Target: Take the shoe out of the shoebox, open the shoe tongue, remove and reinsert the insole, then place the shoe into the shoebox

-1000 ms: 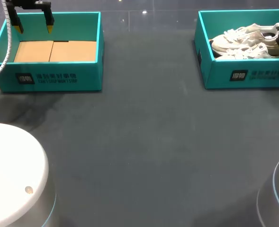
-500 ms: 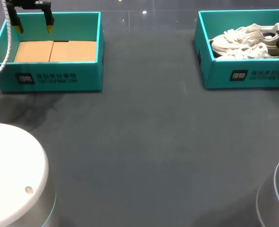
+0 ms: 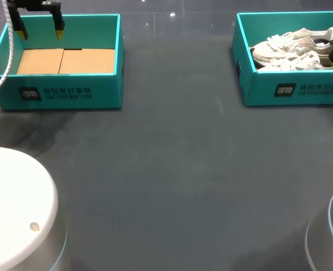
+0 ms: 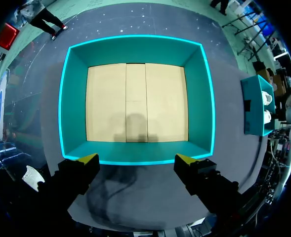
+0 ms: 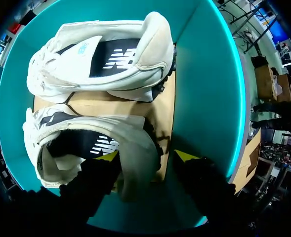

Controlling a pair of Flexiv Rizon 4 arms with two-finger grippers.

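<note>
The right jaws stand wide inside the right shoebox [image 5: 204,84], straddling the heel of the near shoe [image 5: 101,143]. One yellow fingertip [image 5: 108,156] sits over the shoe's opening, against the inner side of the heel collar. The other fingertip is outside the heel, with a strip of the box's cardboard floor showing between them, so the heel lies between the jaws without being gripped from both sides. The white shoe sits upright, and the second shoe [image 5: 101,54] rests just ahead of the jaws, alongside the first in the same box.

Well apart across the dark tabletop [image 3: 172,169], the left jaws hang wide and hold nothing above the left shoebox [image 4: 135,49]. Both yellow tips are over its near wall. Ahead of them the teal box shows only its cardboard floor [image 4: 135,103].
</note>
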